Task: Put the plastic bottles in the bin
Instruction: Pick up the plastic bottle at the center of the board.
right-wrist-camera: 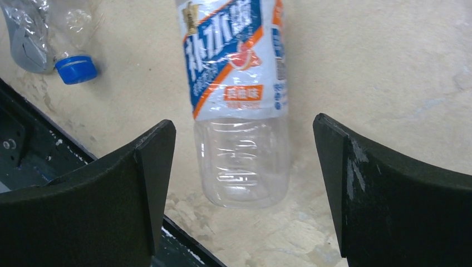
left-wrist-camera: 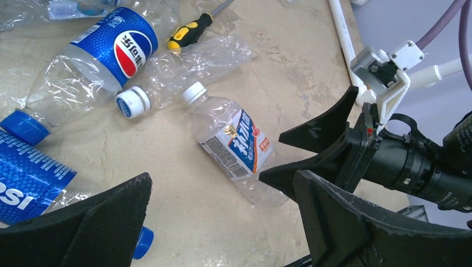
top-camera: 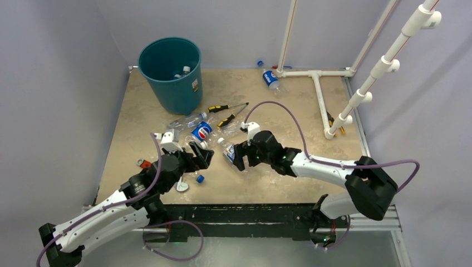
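A clear bottle with a white, blue and orange label (right-wrist-camera: 239, 83) (left-wrist-camera: 236, 147) (top-camera: 228, 151) lies on the table. Its base sits between the fingers of my right gripper (right-wrist-camera: 245, 183) (top-camera: 239, 157), which is open and not touching it. My left gripper (left-wrist-camera: 222, 222) (top-camera: 201, 157) is open and empty, just left of that bottle. One Pepsi bottle (left-wrist-camera: 111, 50) (left-wrist-camera: 28, 178) and a crushed clear bottle with a white cap (left-wrist-camera: 183, 69) lie beyond it; another Pepsi bottle lies under my left gripper. A further Pepsi bottle (top-camera: 271, 79) rests at the back. The teal bin (top-camera: 170, 89) stands at the back left with a bottle (top-camera: 184, 71) inside.
Two yellow-and-black screwdrivers (top-camera: 228, 107) (top-camera: 227, 119) lie right of the bin. A white pipe frame (top-camera: 320, 94) stands at the back right. A red-handled wrench (top-camera: 143, 163) and the blue-capped end of a Pepsi bottle lie by the left arm. The black front rail (right-wrist-camera: 33, 161) is close.
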Available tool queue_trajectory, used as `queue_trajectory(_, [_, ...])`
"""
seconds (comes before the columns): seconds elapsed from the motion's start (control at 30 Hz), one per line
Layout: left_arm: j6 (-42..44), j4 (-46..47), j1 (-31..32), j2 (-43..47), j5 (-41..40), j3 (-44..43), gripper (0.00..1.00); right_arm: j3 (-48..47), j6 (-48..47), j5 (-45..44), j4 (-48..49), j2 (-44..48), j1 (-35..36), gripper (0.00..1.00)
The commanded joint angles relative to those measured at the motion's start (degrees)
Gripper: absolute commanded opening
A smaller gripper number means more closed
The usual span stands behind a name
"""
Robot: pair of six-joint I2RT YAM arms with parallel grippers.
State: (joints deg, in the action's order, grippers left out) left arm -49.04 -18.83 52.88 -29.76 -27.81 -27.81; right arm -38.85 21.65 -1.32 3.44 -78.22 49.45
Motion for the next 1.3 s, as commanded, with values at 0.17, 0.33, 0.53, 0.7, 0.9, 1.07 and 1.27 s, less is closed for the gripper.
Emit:
queue_trajectory(0.17, [-1.8,-1.8,-0.06,0.22,-0.32,-1.15,0.98,-3.34,-1.37,-1.84,-0.54,-7.14,2.84,0.91])
queue_trajectory(0.33, [-1.81,-1.77,-0.06,0.4,0.2,-0.78,0.96,-3.03,-0.66,-3.17,0.63,-9.96,2.89,0.82])
queue_trajectory(0.53, [-0.81,-0.68,-0.06,-0.26,0.49,-1.04,0.94,-2.04,-0.59,-2.1,2.94,-8.99,3.06,0.68])
queue_trajectory(0.7, [3.34,-1.07,-0.06,-1.81,-1.96,-4.59,0.93,-0.42,-2.95,-1.94,4.8,-2.23,5.88,0.59])
queue_trajectory(0.9, [12.58,-1.42,-0.06,-4.91,-6.23,-15.3,0.93,5.39,-7.01,-1.7,10.36,17.31,12.44,0.55])
queue_trajectory(1.07, [25.42,3.78,-0.06,-8.51,-1.72,-24.58,0.96,13.49,-4.63,-2.16,19.18,31.89,12.51,0.5])
queue_trajectory(1.27, [31.42,15.17,-0.06,-9.93,18.37,-28.3,0.96,22.98,1.05,-1.55,38.89,37.8,12.51,0.41])
